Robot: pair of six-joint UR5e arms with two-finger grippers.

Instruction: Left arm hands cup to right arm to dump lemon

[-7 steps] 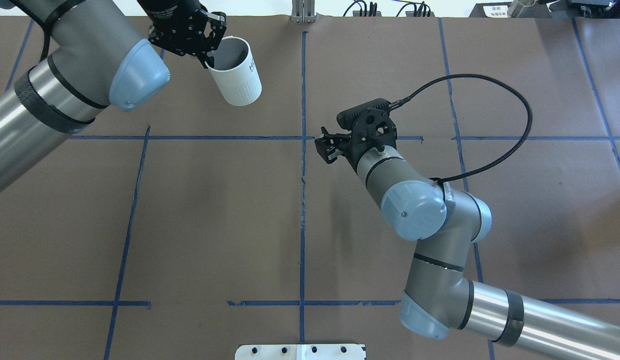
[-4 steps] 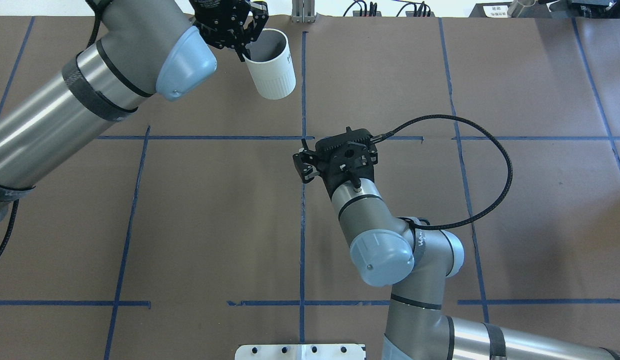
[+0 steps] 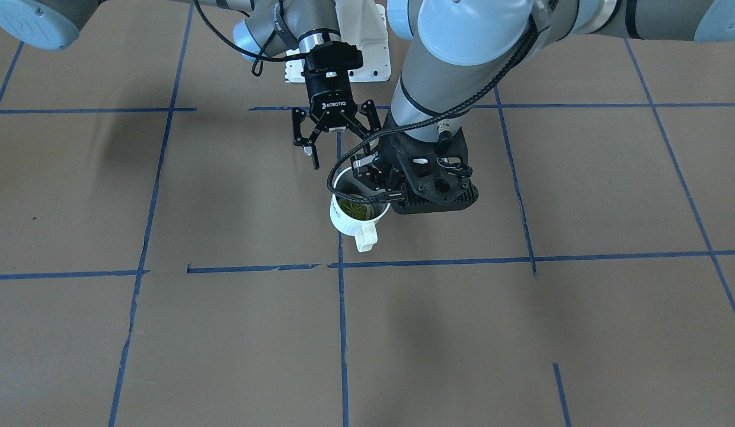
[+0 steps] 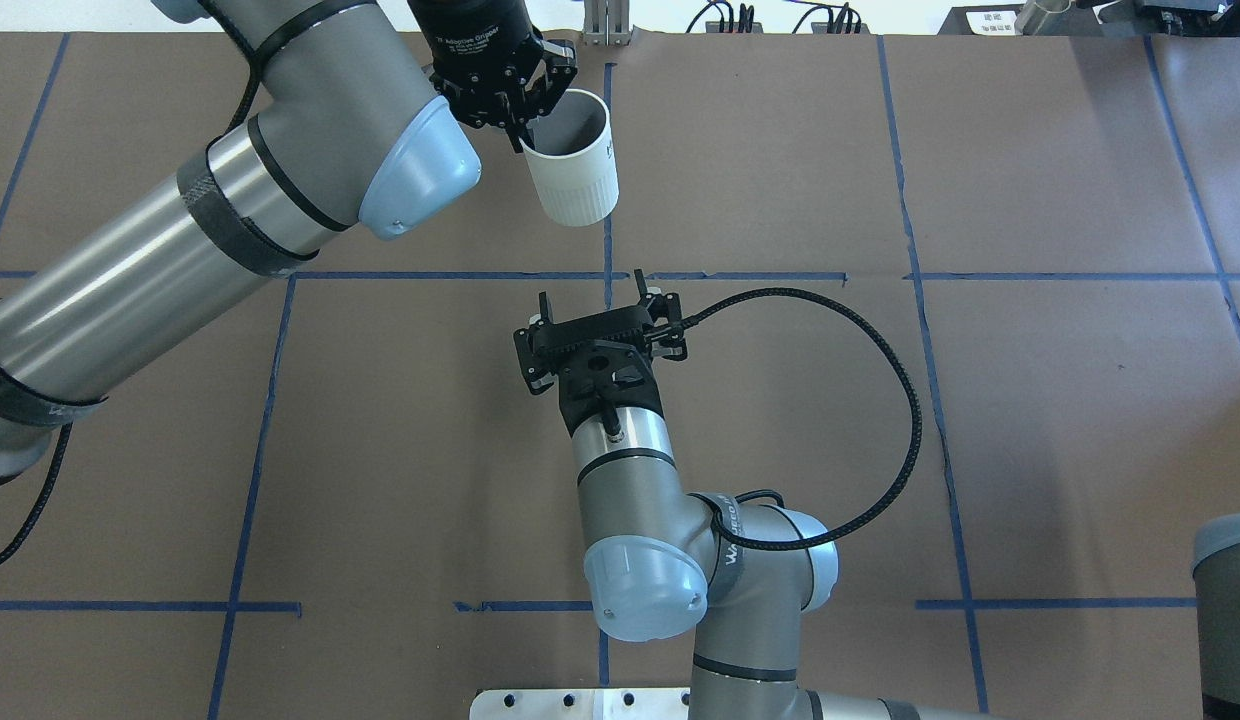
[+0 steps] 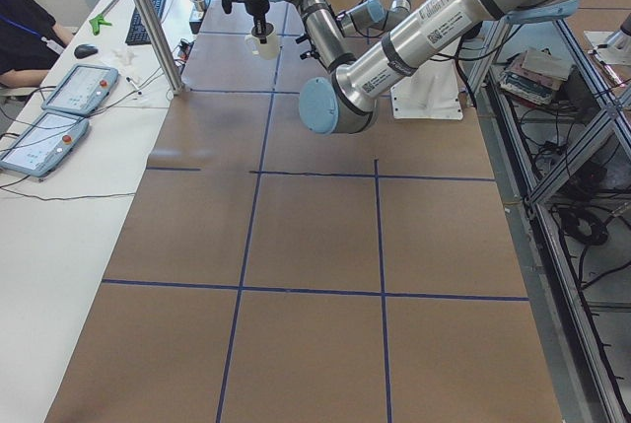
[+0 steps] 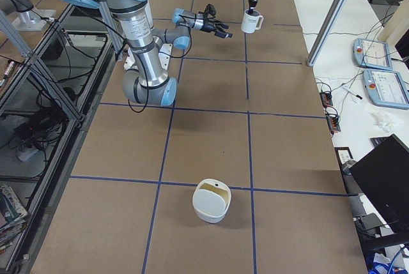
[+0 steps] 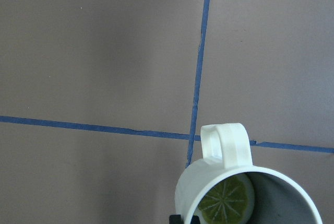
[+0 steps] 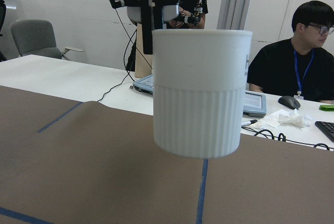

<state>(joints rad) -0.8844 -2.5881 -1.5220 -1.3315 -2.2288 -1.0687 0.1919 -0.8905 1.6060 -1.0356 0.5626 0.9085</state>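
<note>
The white cup (image 3: 351, 220) hangs above the table with its handle pointing away from the robot. My left gripper (image 3: 374, 178) is shut on its rim from above. The lemon (image 3: 355, 209) lies flat on the cup's bottom, and the left wrist view shows the lemon (image 7: 227, 201) inside the cup (image 7: 209, 192). From overhead the cup (image 4: 576, 178) sits near the centre tape line, under my left gripper (image 4: 525, 133). My right gripper (image 4: 592, 290) is open and level, facing the cup from a short gap. The cup (image 8: 201, 93) is large in the right wrist view.
A white bin (image 6: 211, 200) stands on the table far toward the robot's right end. A white base plate (image 4: 600, 703) sits at the robot's edge. Beyond the far edge, a person (image 8: 292, 62) sits at a white desk with tablets (image 6: 374, 53).
My left arm has carried the cup rightward to the centre line. My right arm has swung left and turned its open gripper toward the cup.
</note>
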